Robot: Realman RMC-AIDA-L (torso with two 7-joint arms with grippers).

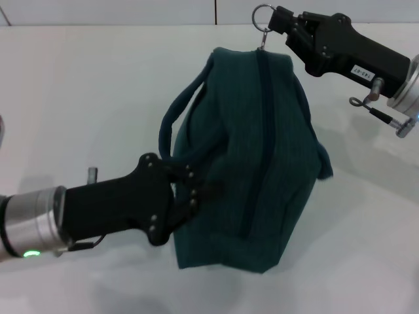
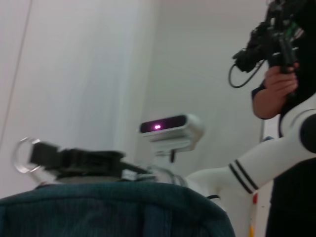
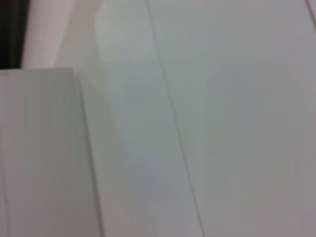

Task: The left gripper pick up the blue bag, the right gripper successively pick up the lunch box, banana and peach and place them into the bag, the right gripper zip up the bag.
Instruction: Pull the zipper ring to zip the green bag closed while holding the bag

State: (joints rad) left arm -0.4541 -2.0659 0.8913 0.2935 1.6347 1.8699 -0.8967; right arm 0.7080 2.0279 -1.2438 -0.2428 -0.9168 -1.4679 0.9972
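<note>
The blue bag stands on the white table in the head view, its zip line running closed along the top. My left gripper is shut against the bag's left side. My right gripper is at the bag's far end, shut on the metal ring zip pull. The left wrist view shows the bag's top with the right gripper and the ring above it. The lunch box, banana and peach are out of view.
The white table surrounds the bag. The left wrist view shows my head camera and a person holding a device at the side. The right wrist view shows only white surfaces.
</note>
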